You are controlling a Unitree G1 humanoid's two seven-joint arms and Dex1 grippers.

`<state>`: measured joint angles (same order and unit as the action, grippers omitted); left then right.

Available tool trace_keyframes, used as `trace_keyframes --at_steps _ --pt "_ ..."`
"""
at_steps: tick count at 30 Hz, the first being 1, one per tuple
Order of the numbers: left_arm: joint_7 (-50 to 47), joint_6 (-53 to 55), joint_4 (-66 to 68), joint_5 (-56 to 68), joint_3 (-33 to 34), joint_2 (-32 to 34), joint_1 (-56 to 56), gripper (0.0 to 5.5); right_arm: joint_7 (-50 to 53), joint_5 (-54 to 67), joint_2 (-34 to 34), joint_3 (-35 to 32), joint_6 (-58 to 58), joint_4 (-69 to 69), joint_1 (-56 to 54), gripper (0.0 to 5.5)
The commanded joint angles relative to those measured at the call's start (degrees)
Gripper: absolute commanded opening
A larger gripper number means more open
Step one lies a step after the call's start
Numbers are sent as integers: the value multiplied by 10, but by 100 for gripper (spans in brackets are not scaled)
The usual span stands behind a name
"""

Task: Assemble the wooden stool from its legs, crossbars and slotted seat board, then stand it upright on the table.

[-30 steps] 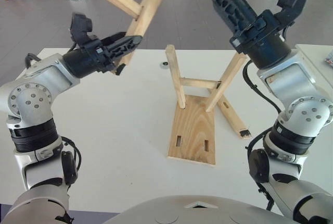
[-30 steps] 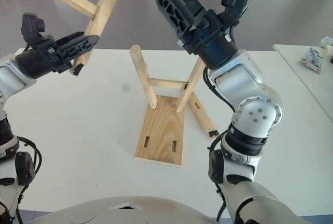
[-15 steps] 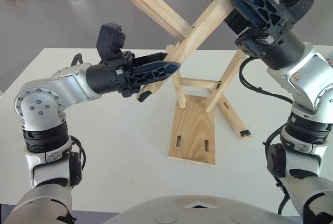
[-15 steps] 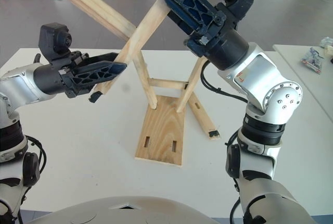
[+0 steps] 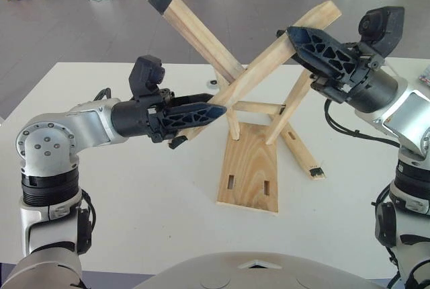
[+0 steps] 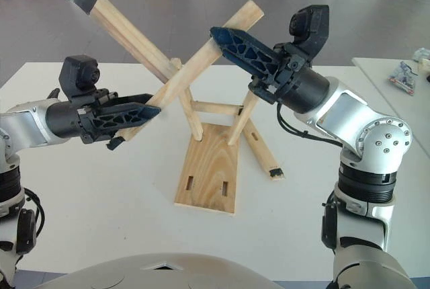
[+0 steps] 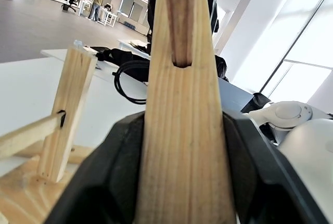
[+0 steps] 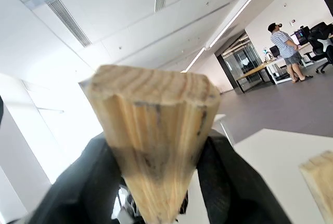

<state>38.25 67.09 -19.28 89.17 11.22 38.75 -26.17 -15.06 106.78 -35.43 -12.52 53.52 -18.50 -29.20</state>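
Note:
The slotted seat board lies flat on the white table. Two legs joined by a crossbar stand in its far slots. Another wooden piece lies beside the board on the right. Above this, my left gripper is shut on the lower end of a long leg, seen close in the left wrist view as the leg. A black-capped crossbar is joined into it. My right gripper is shut on the long leg's upper end.
A small dark ring lies on the table behind the board. A second table with a packet stands on the right. The near edge of the white table is bare.
My left gripper swung right and down, carrying the leg and its crossbar over the seat board. My right gripper closed on the long leg's upper end.

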Motion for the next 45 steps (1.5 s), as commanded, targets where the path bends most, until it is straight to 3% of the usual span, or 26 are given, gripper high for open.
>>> trace_keyframes --at_steps 1,5,6,9,14,18,23,29,36,45 --pt "24 -10 -2 -24 1 17 8 203 -33 -76 -41 35 38 -29 5 205" --pt "67 -44 -38 -140 -44 38 92 203 -50 -102 -60 38 24 -24 -33 205" --pt "88 -66 -37 -187 -56 55 130 249 -58 -107 -71 36 26 -22 -42 205" --pt "153 -124 -14 -284 -68 101 236 311 -89 -130 -104 32 48 -15 -58 205" --pt "163 -174 0 -340 -35 90 356 393 -136 -156 -149 19 74 -25 -22 204" --pt "168 -199 6 -361 -21 76 418 398 -191 -202 -194 -6 82 -57 30 204" --pt "125 -286 53 -432 -36 -6 454 398 -250 -286 -198 -57 32 -111 124 204" --pt "122 -323 61 -470 -53 -42 466 398 -409 -410 -210 -88 -61 -143 236 204" --pt "132 -323 68 -479 -58 -45 443 398 -525 -501 -237 -80 -135 -114 241 204" --pt "131 -330 62 -487 -62 -51 455 398 -562 -514 -250 -87 -144 -109 244 204"
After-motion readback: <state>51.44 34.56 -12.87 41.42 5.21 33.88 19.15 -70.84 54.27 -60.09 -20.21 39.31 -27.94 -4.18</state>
